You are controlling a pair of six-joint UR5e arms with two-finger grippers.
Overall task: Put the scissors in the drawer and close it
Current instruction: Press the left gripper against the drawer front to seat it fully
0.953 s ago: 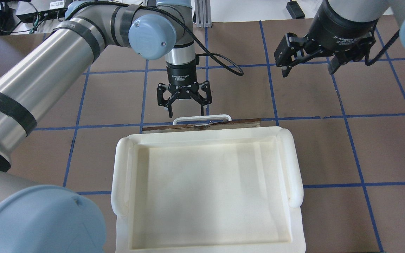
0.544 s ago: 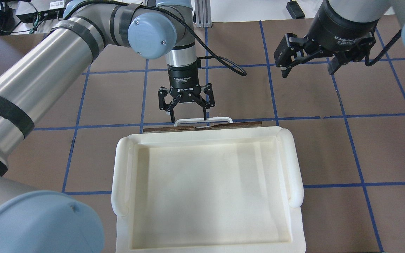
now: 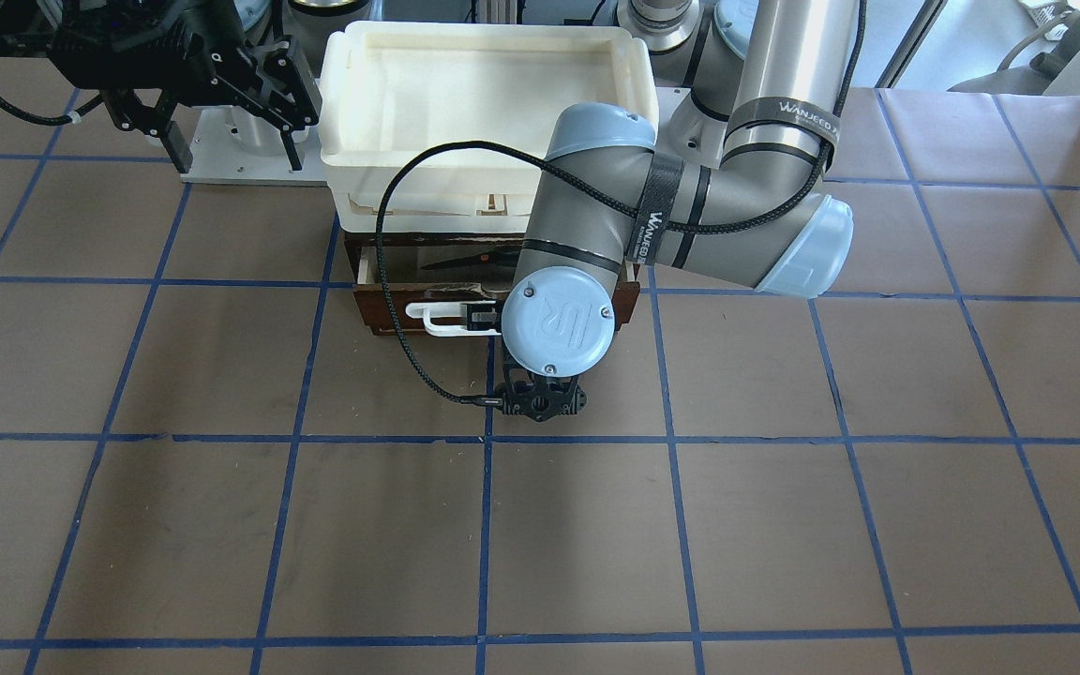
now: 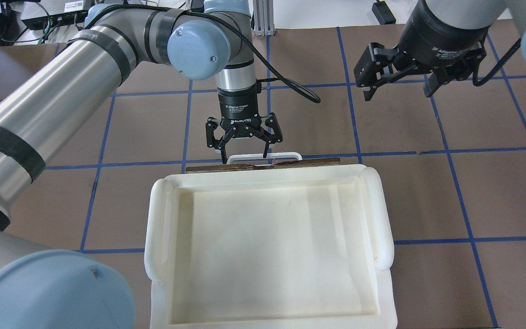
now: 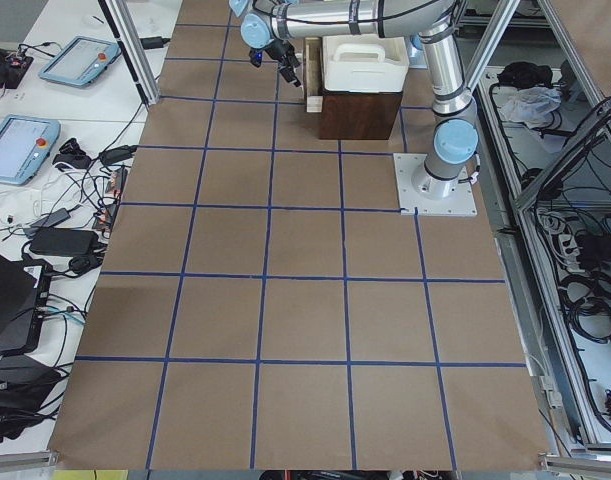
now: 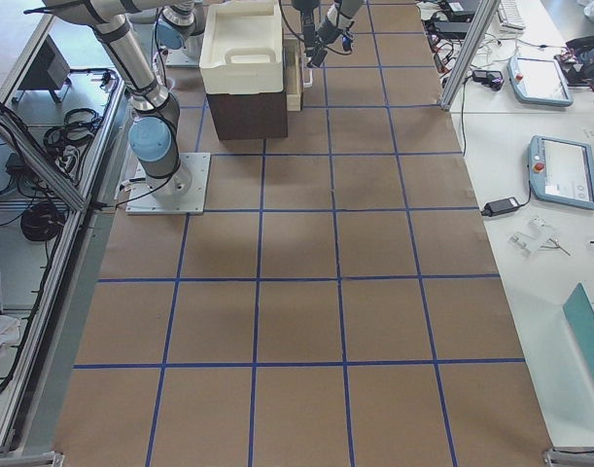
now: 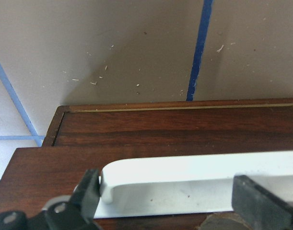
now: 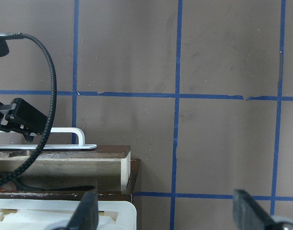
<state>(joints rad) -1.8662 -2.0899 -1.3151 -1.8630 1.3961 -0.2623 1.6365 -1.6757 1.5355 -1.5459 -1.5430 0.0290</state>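
In the overhead view the left arm [image 4: 57, 96] reaches in from the left edge and bends at centre top. Its left gripper [image 4: 244, 156] points toward the bottom of the frame, fingers spread wide. The right gripper [image 4: 397, 91] hangs at upper right, fingers also apart.

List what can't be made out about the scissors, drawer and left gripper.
Scissors: front view shows only blades; the left arm hides the loops.
Drawer interior: overhead, the tray covers it.
Left gripper: left wrist view cuts its fingers at the bottom edge, so contact with the handle is unclear.
Side views: all too small.
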